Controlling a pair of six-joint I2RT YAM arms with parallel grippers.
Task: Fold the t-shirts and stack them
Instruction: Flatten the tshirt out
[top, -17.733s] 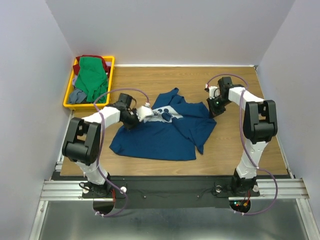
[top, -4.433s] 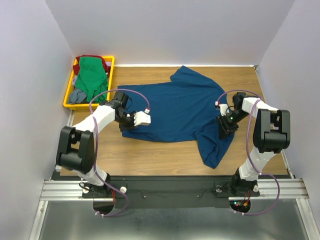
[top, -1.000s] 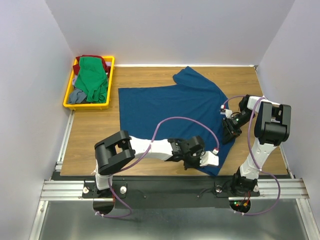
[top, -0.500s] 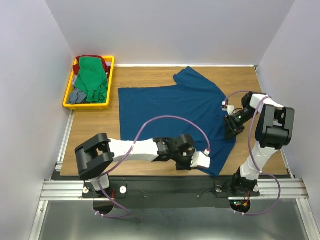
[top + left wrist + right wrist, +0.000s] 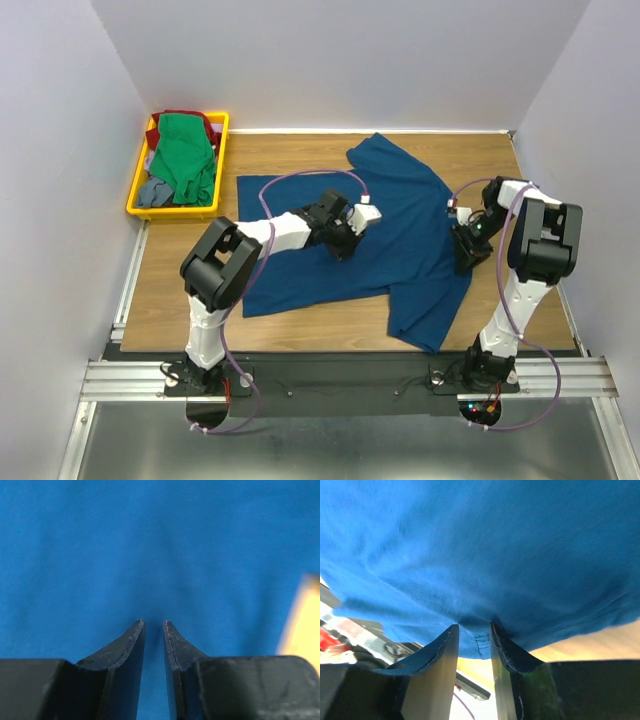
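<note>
The large navy t-shirt lies spread across the middle of the table. My left gripper hovers over its centre. In the left wrist view its jaws stand a narrow gap apart with nothing between them, and the blue cloth fills the view beyond. My right gripper is at the shirt's right edge. In the right wrist view it is part open with a bunched piece of the hem between its jaws, and the cloth drapes off the tips. Green, dark red and grey-blue t-shirts lie heaped in the tray.
The yellow tray sits at the back left corner against the left wall. Bare wood shows left of the navy shirt, and more shows beyond its right side. White walls close in the table. A metal rail runs along the near edge.
My left gripper has let go of the shirt's front right corner and swung back and left to the shirt's middle. The right gripper has stayed at the right edge.
</note>
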